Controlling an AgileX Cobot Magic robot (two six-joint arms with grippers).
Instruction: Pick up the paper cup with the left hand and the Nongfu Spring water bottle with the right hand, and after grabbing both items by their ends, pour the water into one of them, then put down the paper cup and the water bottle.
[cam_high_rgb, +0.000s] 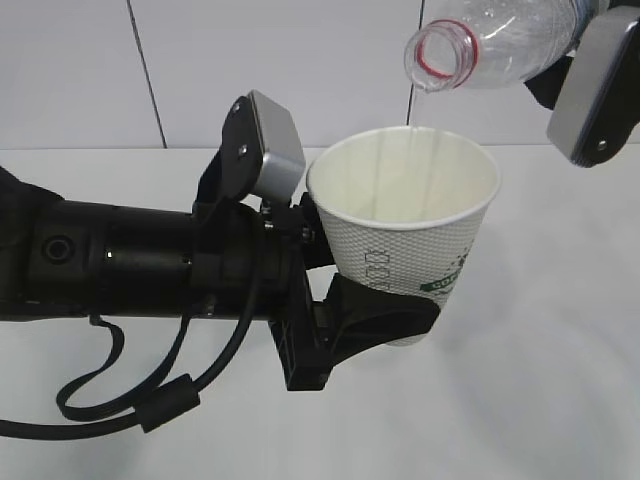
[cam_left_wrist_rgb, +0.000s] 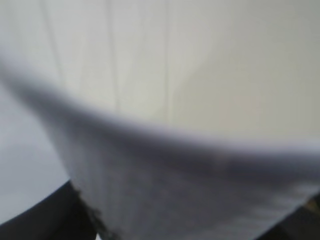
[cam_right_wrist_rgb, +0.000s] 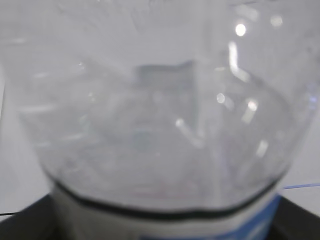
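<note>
In the exterior view my left gripper (cam_high_rgb: 368, 285) is shut on the lower part of the paper cup (cam_high_rgb: 410, 250), held upright above the table. The cup is white and dimpled, with green print. The clear Nongfu Spring water bottle (cam_high_rgb: 500, 40) is tipped over at the top right, its red-ringed mouth just above the cup's far rim. A thin stream of water (cam_high_rgb: 408, 125) falls into the cup. My right gripper (cam_high_rgb: 588, 30) is shut on the bottle's far end, mostly out of frame. The cup (cam_left_wrist_rgb: 190, 190) fills the left wrist view and the bottle (cam_right_wrist_rgb: 160, 125) fills the right wrist view.
A white table (cam_high_rgb: 560, 400) lies below both arms, with a white panelled wall (cam_high_rgb: 250, 60) behind. My left arm's black cables (cam_high_rgb: 130, 400) hang in a loop under the arm. A grey block (cam_high_rgb: 595, 90) on the right wrist sits beside the bottle.
</note>
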